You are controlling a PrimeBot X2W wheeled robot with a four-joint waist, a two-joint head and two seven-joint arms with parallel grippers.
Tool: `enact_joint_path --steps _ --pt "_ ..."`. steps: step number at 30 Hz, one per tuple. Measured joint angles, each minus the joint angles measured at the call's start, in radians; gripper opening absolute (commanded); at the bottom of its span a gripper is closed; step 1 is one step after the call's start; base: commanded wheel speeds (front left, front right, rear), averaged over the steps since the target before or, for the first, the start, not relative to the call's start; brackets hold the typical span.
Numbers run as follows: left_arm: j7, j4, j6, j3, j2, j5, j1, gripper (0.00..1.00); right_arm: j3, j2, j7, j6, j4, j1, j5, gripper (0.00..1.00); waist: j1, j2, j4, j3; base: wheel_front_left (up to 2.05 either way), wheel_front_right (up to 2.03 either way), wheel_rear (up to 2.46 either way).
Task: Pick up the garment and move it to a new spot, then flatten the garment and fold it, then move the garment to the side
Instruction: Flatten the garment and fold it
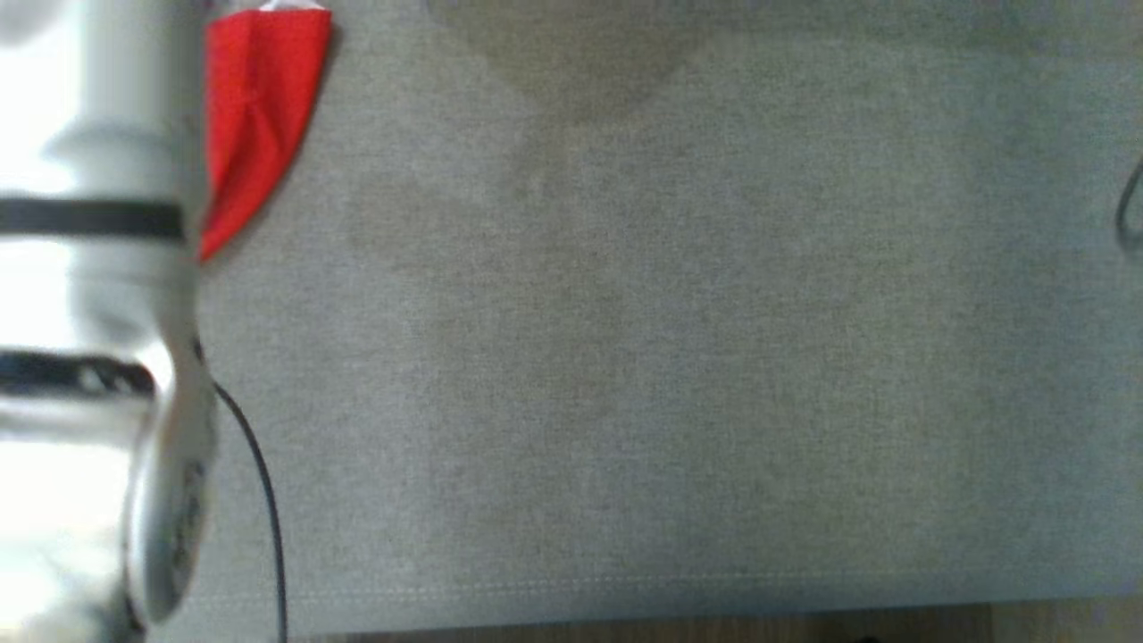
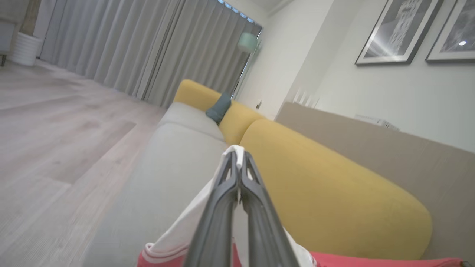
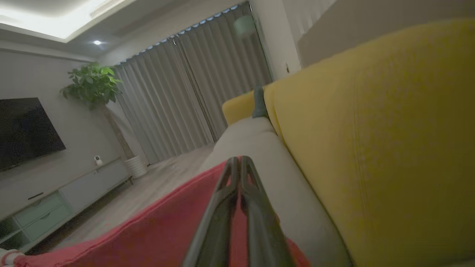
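Note:
The garment (image 1: 254, 107) is red with a white striped trim and is out of the head view, where another red cloth lies at the top left, partly behind a pale forearm (image 1: 107, 268). In the left wrist view my left gripper (image 2: 238, 155) is shut on the garment's white part (image 2: 178, 237), and a bit of white cloth pokes out past the tips. In the right wrist view my right gripper (image 3: 237, 160) is shut on the garment's red cloth (image 3: 156, 230), which drapes away to the lower left. Both grippers are held above the grey sofa seat (image 1: 670, 357).
A yellow backrest (image 2: 334, 185) runs along the seat's far side, with a dark cushion (image 2: 219, 108) further down it. The seat's front edge (image 1: 625, 598) borders wooden floor (image 2: 55, 129). A black cable (image 1: 263, 500) trails beside the forearm. A TV cabinet (image 3: 55, 207) and a potted plant (image 3: 92, 83) stand across the room.

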Motion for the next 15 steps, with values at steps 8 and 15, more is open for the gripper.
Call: enact_joint_path --steps 8,15 --pt "-0.016 0.022 -0.024 -0.086 0.02 0.024 0.273 0.0 0.126 -0.048 0.005 0.0 0.037 0.254 0.122 0.0 -0.0003 0.0001 0.014 -0.077 0.0 0.0 0.0" --pt "-0.009 -0.047 -0.026 -0.21 0.105 0.025 0.556 0.0 0.276 -0.11 0.068 0.0 0.028 0.422 0.188 0.0 -0.0003 0.0001 0.013 -0.181 0.0 0.0 0.0"
